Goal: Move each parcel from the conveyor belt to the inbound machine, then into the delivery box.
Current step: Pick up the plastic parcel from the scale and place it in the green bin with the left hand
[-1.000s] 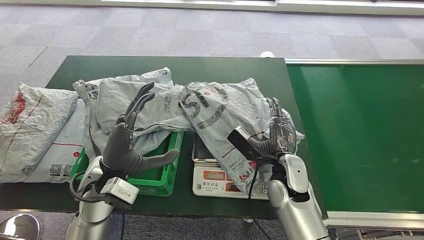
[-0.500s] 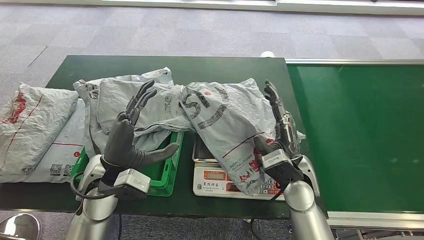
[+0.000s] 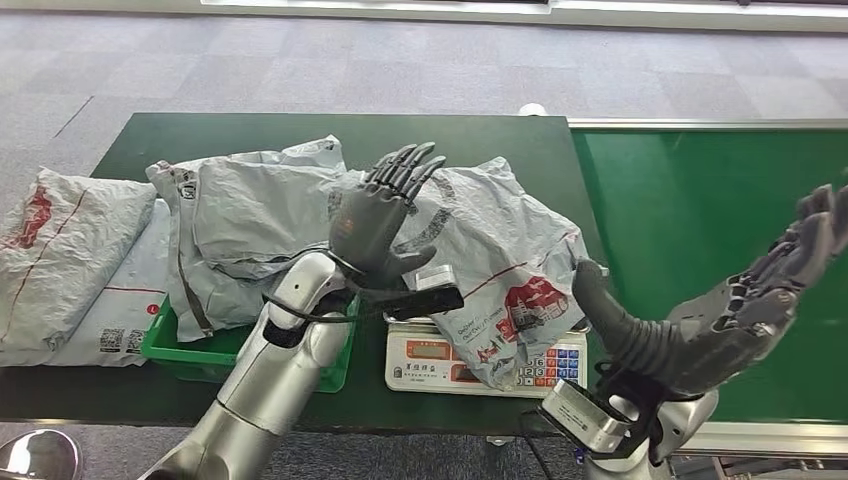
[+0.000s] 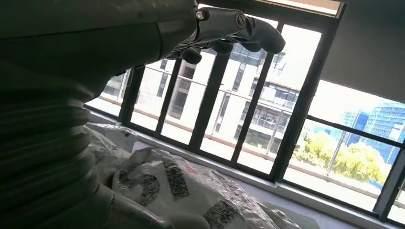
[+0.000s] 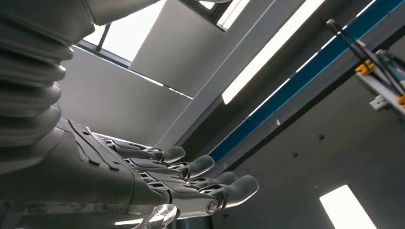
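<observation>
We see the right hand (image 3: 745,305) swing off to 3 o'clock, fingers spread empty, while the empty, splayed left hand (image 3: 375,215) reaches over the parcel (image 3: 490,250) left on the scale (image 3: 440,360).

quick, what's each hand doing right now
Left hand: open, fingers spread, holding nothing, above the parcel.
Right hand: open, holding nothing.

head view looks down over the table (image 3: 300,125); both wrist views tilt upward, left sharing the parcel (image 3: 490,250).
</observation>
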`<state>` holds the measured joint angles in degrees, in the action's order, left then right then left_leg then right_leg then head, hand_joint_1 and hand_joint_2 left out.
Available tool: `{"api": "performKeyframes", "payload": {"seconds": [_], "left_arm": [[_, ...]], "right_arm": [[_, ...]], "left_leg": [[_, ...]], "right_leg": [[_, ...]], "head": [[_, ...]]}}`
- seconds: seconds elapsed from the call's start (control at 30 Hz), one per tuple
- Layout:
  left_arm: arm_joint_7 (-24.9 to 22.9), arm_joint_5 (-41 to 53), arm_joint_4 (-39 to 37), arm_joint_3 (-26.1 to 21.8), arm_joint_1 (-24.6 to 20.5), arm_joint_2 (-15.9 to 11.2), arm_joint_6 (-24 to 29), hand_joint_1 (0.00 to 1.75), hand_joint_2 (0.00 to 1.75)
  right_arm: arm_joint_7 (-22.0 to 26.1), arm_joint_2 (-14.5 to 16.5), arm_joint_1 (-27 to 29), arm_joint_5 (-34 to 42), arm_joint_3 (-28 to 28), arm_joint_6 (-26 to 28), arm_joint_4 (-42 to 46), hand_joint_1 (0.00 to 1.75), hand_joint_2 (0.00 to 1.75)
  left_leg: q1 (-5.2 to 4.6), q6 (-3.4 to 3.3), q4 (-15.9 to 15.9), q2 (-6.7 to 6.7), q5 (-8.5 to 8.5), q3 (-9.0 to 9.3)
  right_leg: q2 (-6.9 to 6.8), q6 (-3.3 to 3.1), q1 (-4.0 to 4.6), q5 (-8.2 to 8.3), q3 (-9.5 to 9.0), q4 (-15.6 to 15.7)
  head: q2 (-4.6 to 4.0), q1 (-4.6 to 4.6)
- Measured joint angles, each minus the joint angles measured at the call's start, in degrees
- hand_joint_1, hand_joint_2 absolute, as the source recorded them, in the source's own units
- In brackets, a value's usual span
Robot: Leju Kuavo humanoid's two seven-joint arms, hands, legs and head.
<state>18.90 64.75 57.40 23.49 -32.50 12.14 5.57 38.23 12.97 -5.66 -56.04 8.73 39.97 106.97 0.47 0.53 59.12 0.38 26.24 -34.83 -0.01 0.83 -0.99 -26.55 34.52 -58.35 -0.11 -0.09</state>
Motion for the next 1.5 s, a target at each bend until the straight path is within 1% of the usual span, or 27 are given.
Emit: {"api": "performKeyframes", "payload": {"seconds": [0.13, 0.27, 0.43, 0.6, 0.7, 0.73, 0.83, 0.87, 1.07, 1.2, 1.27, 1.5], "left_arm": [[-0.91, 2.34, -11.39, 3.07, -5.86, 2.67, 0.33, 0.0, 1.75], [-0.27, 2.5, -20.1, 5.08, -9.55, 4.73, -0.9, 0.0, 1.75], [0.36, 2.49, -26.81, 6.56, -11.28, 6.32, -3.2, 0.0, 1.75], [2.36, 2.44, -31.34, 8.1, -11.94, 6.92, -9.35, 0.0, 1.75], [2.93, 2.41, -33.4, 8.88, -12.07, 7.01, -12.18, 0.02, 1.75], [3.1, 2.3, -33.92, 9.12, -12.2, 7.02, -12.94, 0.22, 1.75], [3.71, 1.91, -35.07, 9.72, -12.72, 7.03, -14.85, 1.51, 1.75], [3.87, 1.83, -35.34, 9.82, -12.83, 7.03, -15.24, 1.75, 1.75], [4.48, 1.21, -36.4, 9.91, -13.05, 7.03, -15.41, 1.75, 1.75], [4.34, 0.4, -36.51, 9.91, -13.33, 7.03, -13.09, 1.75, 1.75], [3.68, -0.29, -36.38, 9.91, -13.4, 7.03, -9.77, 1.75, 1.75], [-0.55, -1.37, -33.92, 9.91, -14.12, 6.54, 5.48, 1.75, 1.75]], "right_arm": [[-0.56, 0.72, 0.11, 0.69, -0.49, 0.01, 0.07, 0.0, 1.75], [-2.16, 0.73, 0.1, 0.75, -0.51, 0.01, 0.05, 0.0, 1.75], [-3.28, 0.73, 0.09, 0.39, -0.51, 0.01, 0.04, 0.0, 1.75], [-3.22, 0.73, 0.03, 0.44, -0.51, 0.01, 0.03, 0.0, 1.75], [-3.09, 0.73, 0.01, 0.58, -0.51, 0.01, -0.02, 0.0, 1.75], [-3.09, 0.73, 0.01, 0.63, -0.5, 0.01, -0.03, 0.0, 1.75], [-3.13, 0.73, 0.01, 0.58, -0.5, 0.01, -0.04, 0.0, 1.75], [-3.2, 0.73, 0.01, 0.49, -0.5, 0.01, -0.03, 0.0, 1.75], [-4.06, 0.73, 0.02, -0.23, -0.51, 0.01, -0.02, 0.0, 1.75], [-5.09, 0.73, 0.04, -0.86, -0.51, 0.01, 0.02, 0.0, 1.75], [-5.62, 0.73, 0.07, -1.23, -0.51, 0.01, 0.11, 0.0, 1.75], [-6.3, 0.71, 0.49, -2.0, -0.7, 0.01, 1.48, 0.0, 1.75]], "left_leg": [[-0.02, 0.0, 0.0, 0.02, 0.0, -0.02], [-0.02, 0.0, 0.0, 0.0, 0.01, -0.04], [-0.01, 0.0, -0.01, 0.0, 0.01, -0.05], [0.0, 0.0, -0.02, 0.0, 0.01, -0.06], [0.0, 0.0, -0.02, 0.0, 0.01, -0.06], [0.0, 0.0, -0.02, -0.01, 0.01, -0.06], [-0.01, 0.0, -0.02, -0.03, 0.01, -0.06], [-0.01, 0.0, -0.02, -0.04, 0.01, -0.06], [-0.01, 0.0, -0.02, -0.04, 0.0, -0.05], [-0.01, 0.0, -0.02, -0.03, 0.0, -0.04], [0.0, 0.0, -0.02, -0.03, 0.0, -0.05], [-0.01, 0.0, -0.01, -0.03, 0.01, -0.06]], "right_leg": [[0.05, 0.01, -0.01, 0.04, 0.0, 0.0], [0.05, 0.01, -0.01, 0.04, 0.01, 0.0], [0.05, 0.0, 0.01, 0.03, 0.03, 0.0], [0.05, 0.0, 0.01, 0.02, 0.03, 0.0], [0.04, 0.0, 0.01, 0.02, 0.02, -0.01], [0.02, 0.0, 0.01, 0.02, 0.01, -0.01], [-0.01, 0.0, 0.0, 0.02, -0.02, 0.0], [-0.01, 0.0, 0.0, 0.02, -0.02, 0.0], [-0.01, 0.0, 0.0, 0.02, -0.01, -0.01], [0.0, 0.0, 0.01, 0.02, 0.0, -0.01], [0.0, 0.0, 0.01, 0.02, 0.01, -0.01], [0.02, 0.0, 0.0, 0.02, 0.02, -0.01]], "head": [[0.0, 0.0], [0.0, 0.0], [0.0, 0.0], [0.0, 0.0], [0.0, 0.0], [0.0, 0.0], [0.0, 0.0], [0.0, 0.0], [0.0, 0.0], [0.0, 0.0], [0.0, 0.0], [0.0, 0.0]]}}
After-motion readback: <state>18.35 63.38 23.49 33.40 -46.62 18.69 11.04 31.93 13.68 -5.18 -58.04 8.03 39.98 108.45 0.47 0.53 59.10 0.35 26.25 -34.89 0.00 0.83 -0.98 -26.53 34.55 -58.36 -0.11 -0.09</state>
